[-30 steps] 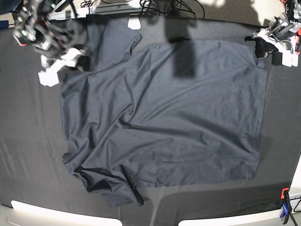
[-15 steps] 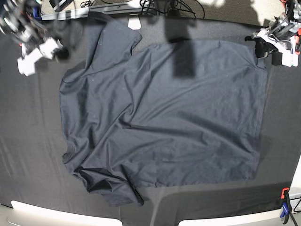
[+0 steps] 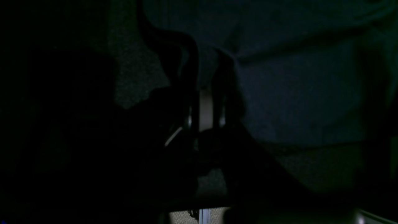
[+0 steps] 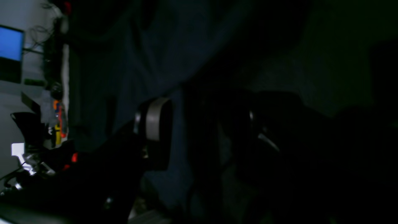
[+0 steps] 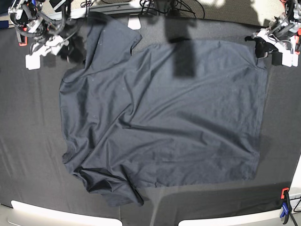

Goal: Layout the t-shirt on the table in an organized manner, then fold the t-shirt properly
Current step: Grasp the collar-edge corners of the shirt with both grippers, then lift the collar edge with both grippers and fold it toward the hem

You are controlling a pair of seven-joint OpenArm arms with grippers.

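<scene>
The dark t-shirt lies spread on the black table. Its right side is flat, and its lower-left part is wrinkled and bunched. A sleeve reaches up at the top left. My left gripper sits at the shirt's upper-right corner. In the dark left wrist view its jaws stand close together at the shirt's edge, and a crease runs out from them. My right gripper is open and empty just left of the sleeve. Its fingers stand wide apart in the right wrist view, with shirt fabric beyond.
A red and blue clamp grips the front right table corner. Pale table edges run along the front. Cables and a white label lie at the back edge. A blue screen stands off the table.
My right gripper has drawn back up and to the left, off the shirt's left shoulder edge, then shifted slightly right. The shirt and the left arm have not moved.
</scene>
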